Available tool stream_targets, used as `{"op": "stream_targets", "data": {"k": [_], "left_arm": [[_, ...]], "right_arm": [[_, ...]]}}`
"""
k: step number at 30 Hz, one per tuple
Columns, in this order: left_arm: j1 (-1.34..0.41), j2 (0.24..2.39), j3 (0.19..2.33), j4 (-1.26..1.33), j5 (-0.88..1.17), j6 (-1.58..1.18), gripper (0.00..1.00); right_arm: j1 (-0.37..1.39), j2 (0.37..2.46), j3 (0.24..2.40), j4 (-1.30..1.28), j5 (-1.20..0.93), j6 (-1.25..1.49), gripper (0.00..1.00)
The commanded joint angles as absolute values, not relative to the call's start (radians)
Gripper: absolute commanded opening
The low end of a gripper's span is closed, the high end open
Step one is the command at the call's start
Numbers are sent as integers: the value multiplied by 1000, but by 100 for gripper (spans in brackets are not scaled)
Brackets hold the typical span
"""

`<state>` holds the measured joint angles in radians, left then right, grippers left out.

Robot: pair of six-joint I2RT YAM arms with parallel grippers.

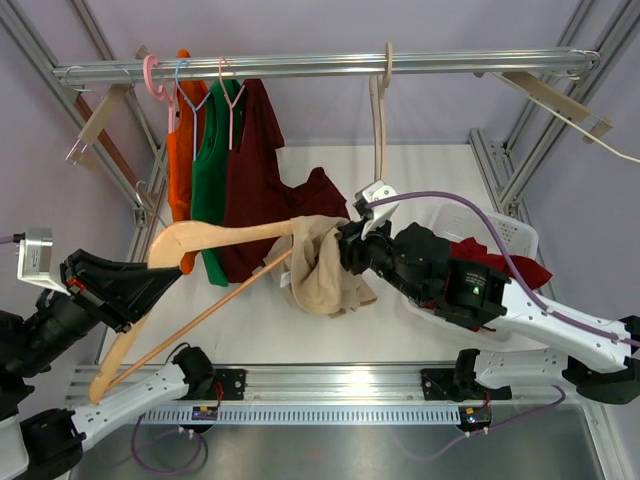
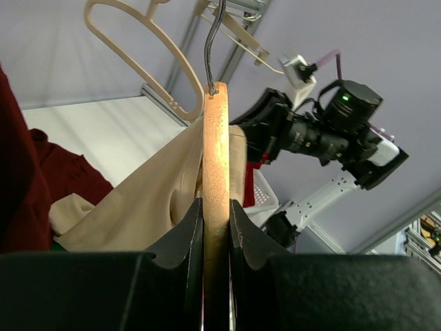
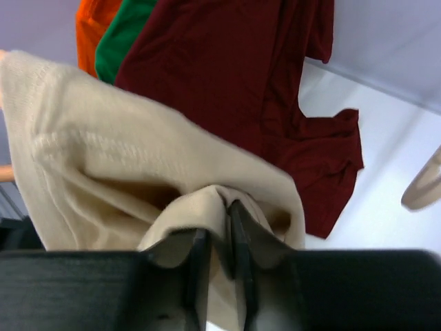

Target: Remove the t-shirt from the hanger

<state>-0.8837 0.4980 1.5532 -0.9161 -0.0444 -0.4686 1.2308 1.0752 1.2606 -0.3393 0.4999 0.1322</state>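
Note:
A beige t-shirt (image 1: 325, 265) hangs bunched on the right end of a wooden hanger (image 1: 215, 235), which is off the rail and tilted over the table. My left gripper (image 1: 172, 272) is shut on the hanger's middle; in the left wrist view its jaws (image 2: 216, 214) clamp the wooden bar (image 2: 215, 138), with the beige cloth (image 2: 138, 203) draped to the left. My right gripper (image 1: 347, 245) is shut on a fold of the t-shirt; in the right wrist view the cloth (image 3: 117, 145) bulges between and over the fingers (image 3: 220, 224).
A metal rail (image 1: 320, 65) holds orange (image 1: 180, 150), green (image 1: 212, 160) and maroon (image 1: 262, 170) shirts on hangers, plus an empty wooden hanger (image 1: 380, 110). A white basket (image 1: 505, 232) with a red garment (image 1: 505, 260) stands at the right, behind my right arm.

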Motion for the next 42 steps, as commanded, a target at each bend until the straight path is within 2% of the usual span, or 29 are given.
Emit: {"op": "stream_targets", "data": {"k": [1,3,4,6,8,10,14,15,16,17,18,21,25,28,31,33,36,37,39,42], "left_arm": [[-839,482,1598,-833,124,-473,0],[-819,485,1615,-833,146,-469,0],[-807,485,1624,-833,170,-469,0],[-795,491,1647,-833,192,-471,0],[-772,502,1658,-833,236,-476,0],[-744,508,1677,-831,261,-480,0],[-703,525,1713,-831,325,-486,0],[-696,531,1721,-831,334,-488,0],[-686,534,1721,-831,351,-489,0],[-680,532,1721,-830,354,-488,0],[-677,531,1714,-831,354,-486,0],[-672,522,1694,-831,335,-474,0],[-672,496,1635,-833,211,-431,0],[-672,489,1597,-836,128,-397,0],[-672,497,1597,-836,132,-380,0],[-672,495,1608,-842,117,-367,0],[-672,497,1611,-865,63,-334,0],[-672,499,1608,-865,43,-327,0],[-672,514,1602,-864,34,-318,0],[-672,537,1600,-862,32,-311,0]], "right_arm": [[1195,1063,1235,-241,236,49,41],[1197,1028,1157,-184,218,69,66],[1193,1016,1131,-169,216,75,83],[1192,982,1056,-120,204,97,93],[1181,974,1004,-66,193,107,95],[1161,998,993,-38,132,126,91],[1149,1045,985,96,85,124,58],[1143,1052,988,115,80,120,45],[1143,1052,994,129,81,118,25],[1143,1049,1006,141,86,118,10],[1143,1037,1011,146,104,118,0],[1144,978,1016,137,104,130,0],[1150,845,1006,77,118,187,0],[1161,770,1093,-169,221,238,0],[1161,723,1193,-369,431,261,0],[1161,696,1250,-431,526,255,0],[1161,732,1444,-517,538,226,0],[1160,758,1592,-584,541,212,0],[1161,869,1824,-687,622,157,0],[1160,1030,2023,-759,837,45,0]]}}
